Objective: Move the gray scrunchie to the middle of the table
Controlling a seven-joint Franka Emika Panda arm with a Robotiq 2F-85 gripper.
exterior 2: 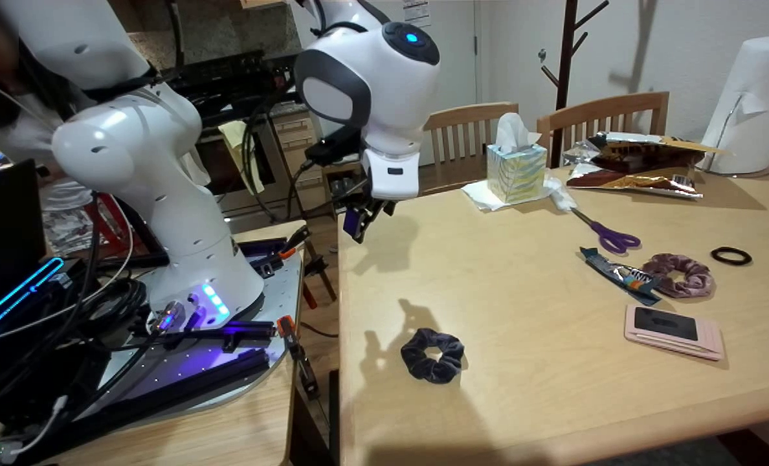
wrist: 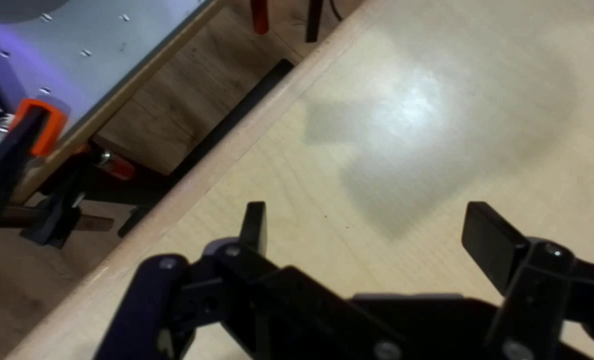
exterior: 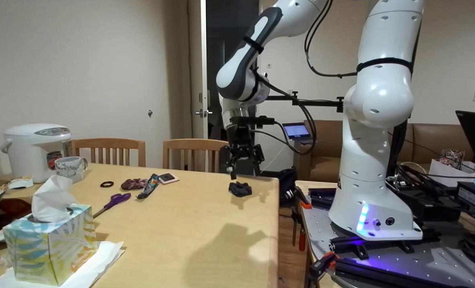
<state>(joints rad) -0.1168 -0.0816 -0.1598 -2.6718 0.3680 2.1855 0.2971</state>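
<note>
The gray scrunchie (exterior: 240, 189) is a low dark fabric ring lying on the light tan table (exterior: 161, 240) near the edge on the robot's side. In an exterior view its ring shape shows with a hole in the middle (exterior 2: 448, 367). My gripper (exterior: 244, 173) is open and hangs above the table near that edge; it also shows in an exterior view (exterior 2: 366, 226), set apart from the scrunchie and well above the tabletop. In the wrist view the two fingers stand wide apart (wrist: 366, 215) with only bare wood of the table (wrist: 297, 175) behind them. The scrunchie is out of the wrist view.
A mauve scrunchie (exterior 2: 695, 283), a foil wrapper (exterior 2: 617, 275), a pink card holder (exterior 2: 708, 336), a black hair tie (exterior: 106, 184) and purple scissors (exterior 2: 617, 240) lie farther along the table. A tissue box (exterior 2: 517, 173) stands there too. A gap separates the table from the robot's stand.
</note>
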